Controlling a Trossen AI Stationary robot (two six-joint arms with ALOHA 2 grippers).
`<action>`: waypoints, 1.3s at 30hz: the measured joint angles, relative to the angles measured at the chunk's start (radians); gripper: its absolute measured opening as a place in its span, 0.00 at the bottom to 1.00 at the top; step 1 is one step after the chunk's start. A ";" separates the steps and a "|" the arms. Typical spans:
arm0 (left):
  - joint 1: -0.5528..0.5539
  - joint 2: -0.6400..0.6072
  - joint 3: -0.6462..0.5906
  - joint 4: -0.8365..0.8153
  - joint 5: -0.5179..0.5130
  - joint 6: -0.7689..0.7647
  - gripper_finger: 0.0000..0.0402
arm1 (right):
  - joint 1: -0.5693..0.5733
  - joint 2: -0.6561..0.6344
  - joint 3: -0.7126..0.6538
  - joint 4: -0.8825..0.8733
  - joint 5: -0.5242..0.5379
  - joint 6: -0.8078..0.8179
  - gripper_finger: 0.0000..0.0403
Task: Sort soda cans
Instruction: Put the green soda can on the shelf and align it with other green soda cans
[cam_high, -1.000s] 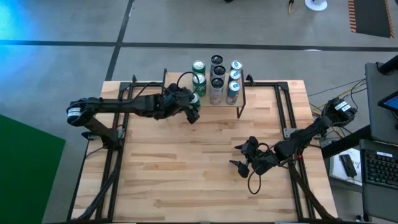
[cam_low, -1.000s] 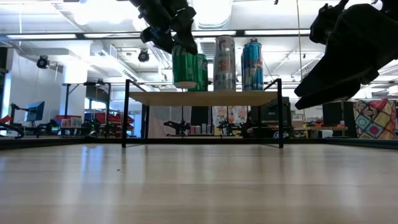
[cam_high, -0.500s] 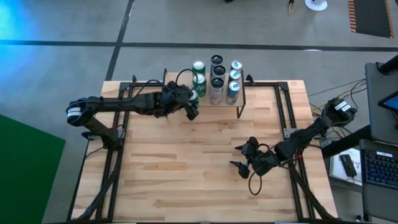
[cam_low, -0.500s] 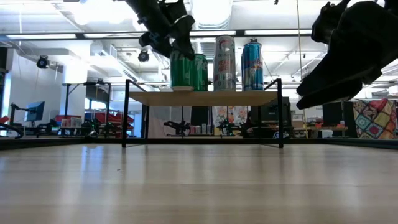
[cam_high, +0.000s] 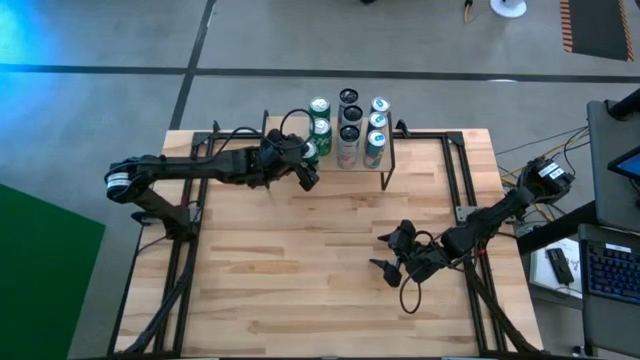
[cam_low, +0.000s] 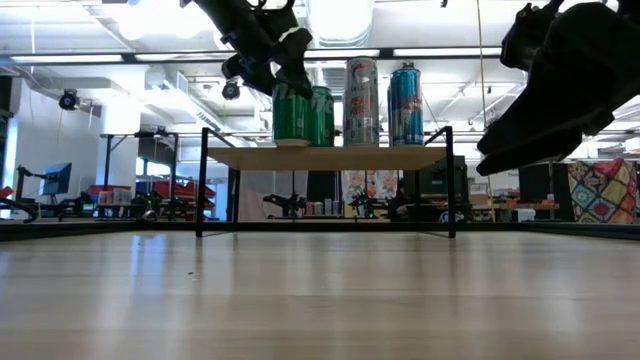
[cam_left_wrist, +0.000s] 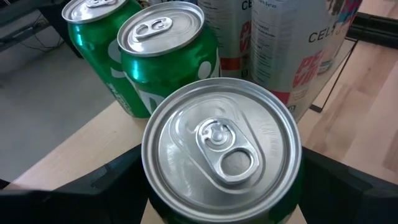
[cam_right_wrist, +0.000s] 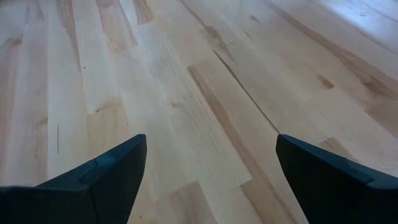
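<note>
A small raised wooden shelf (cam_low: 325, 157) on black legs stands at the table's far edge. On it stand two green cans (cam_high: 320, 116), three white and silver cans with black tops (cam_high: 350, 113) and three pale blue and silver cans (cam_high: 377, 121), each row running from near to far. A third green can (cam_left_wrist: 222, 146) stands upright at the near end of the green row, with my left gripper (cam_high: 306, 166) shut on it. My right gripper (cam_high: 384, 252) hangs open over bare table at the near right, with nothing between its fingers. My left gripper pinches the green can's two opposite sides (cam_left_wrist: 149, 186) between its two fingers, high on the can just under the rim. The fingers (cam_low: 272, 72) slant down at it from the table's left. The can stands upright with its base (cam_low: 290, 143) at the shelf board.
Black metal frame rails (cam_high: 200, 150) run along the table's left and right sides. The wooden tabletop (cam_high: 300, 270) stretches bare between the arms. The shelf's near legs (cam_low: 203, 185) stand on the table in front of the cans.
My left gripper has carried the green can a little toward the table's far edge and down. The can hung above the shelf board a second ago and now has its base at the board, beside the other green cans. It has stayed upright.
</note>
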 joint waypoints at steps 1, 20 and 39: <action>0.002 0.000 -0.001 0.002 0.000 0.000 0.77 | 0.000 0.000 0.000 0.000 -0.002 0.000 0.86; 0.023 -0.008 -0.005 0.039 0.038 -0.002 0.77 | 0.000 0.000 0.000 0.001 -0.017 -0.003 0.86; 0.048 -0.008 -0.005 0.113 0.069 -0.037 0.77 | -0.003 0.000 0.010 0.027 -0.018 -0.020 0.86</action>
